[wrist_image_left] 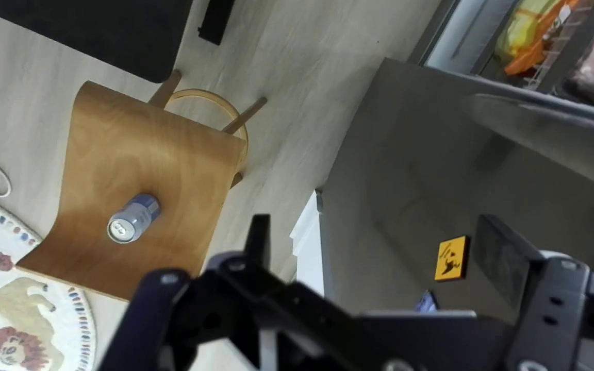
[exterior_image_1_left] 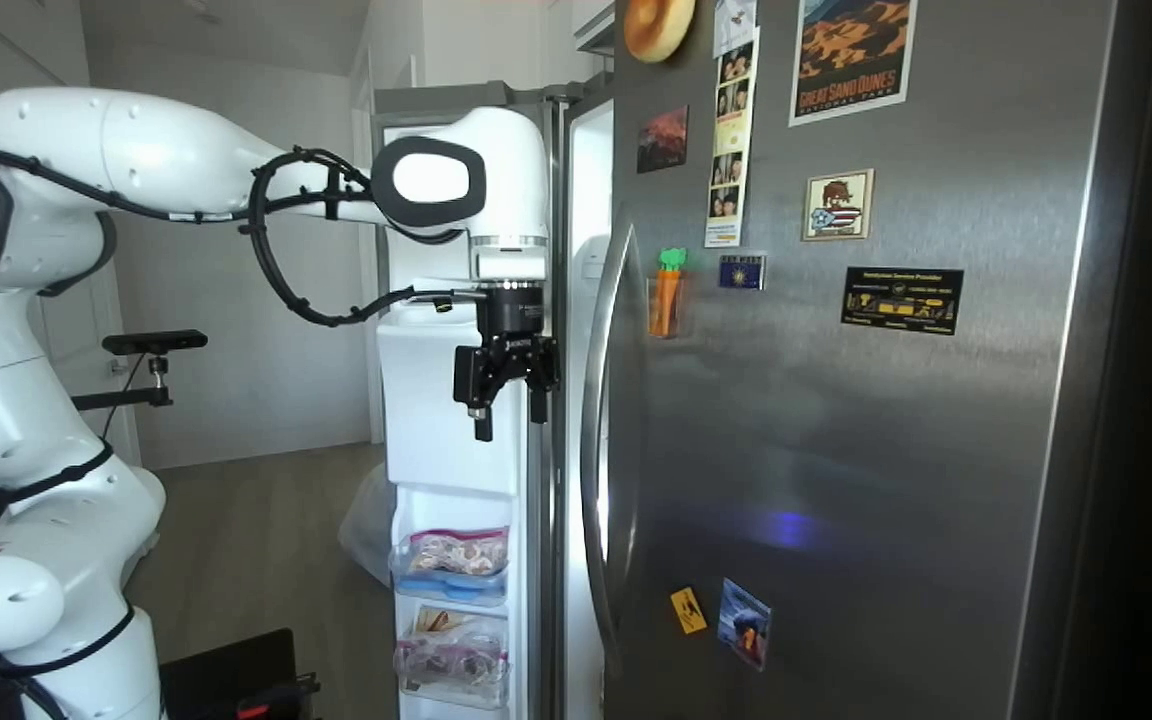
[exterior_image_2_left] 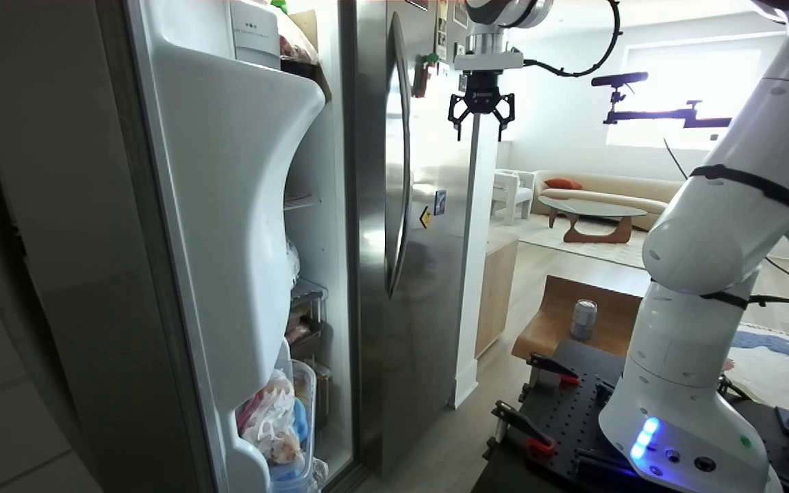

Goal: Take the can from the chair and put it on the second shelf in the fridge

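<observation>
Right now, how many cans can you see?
1. The can stands upright on the wooden chair; an exterior view and the wrist view both show it. More could be hidden inside the fridge.

In an exterior view, faces the side-by-side fridge [exterior_image_1_left: 886, 480] from close by; in an exterior view, looks past its nearer open door [exterior_image_2_left: 230, 171] toward a sofa [exterior_image_2_left: 627, 186]; in the wrist view, steeply down; shares the fridge throughout.

1 can [wrist_image_left: 134, 217] on the chair [wrist_image_left: 188, 144] — fridge [wrist_image_left: 390, 170] right of both in wrist view.
</observation>
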Robot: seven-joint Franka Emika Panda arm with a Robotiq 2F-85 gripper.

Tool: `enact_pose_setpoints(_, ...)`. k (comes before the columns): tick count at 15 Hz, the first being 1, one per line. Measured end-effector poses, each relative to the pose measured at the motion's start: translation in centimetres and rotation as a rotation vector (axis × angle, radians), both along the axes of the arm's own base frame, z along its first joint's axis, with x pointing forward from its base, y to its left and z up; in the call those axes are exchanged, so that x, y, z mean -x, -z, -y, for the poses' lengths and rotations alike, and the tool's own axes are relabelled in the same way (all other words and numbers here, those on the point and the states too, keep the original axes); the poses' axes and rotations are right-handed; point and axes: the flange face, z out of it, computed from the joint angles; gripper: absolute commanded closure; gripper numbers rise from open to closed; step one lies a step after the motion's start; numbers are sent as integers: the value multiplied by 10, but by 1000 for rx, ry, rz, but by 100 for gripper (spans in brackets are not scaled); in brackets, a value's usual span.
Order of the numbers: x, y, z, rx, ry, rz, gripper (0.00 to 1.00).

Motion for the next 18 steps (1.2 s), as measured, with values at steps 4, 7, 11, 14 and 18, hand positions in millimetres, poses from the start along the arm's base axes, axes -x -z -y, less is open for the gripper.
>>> enact_pose_setpoints(4, -3, 10, 33, 17, 180, 44, 0)
enact_pose_setpoints(7, -9, 25, 59, 36, 316, 68, 0)
enact_pose_setpoints(11, -15, 50, 90, 89, 470, 69, 0)
enact_pose_setpoints(14, -10, 67, 112, 127, 543, 30, 0)
enact_pose_setpoints(18, 6, 81, 143, 171, 593, -15, 0)
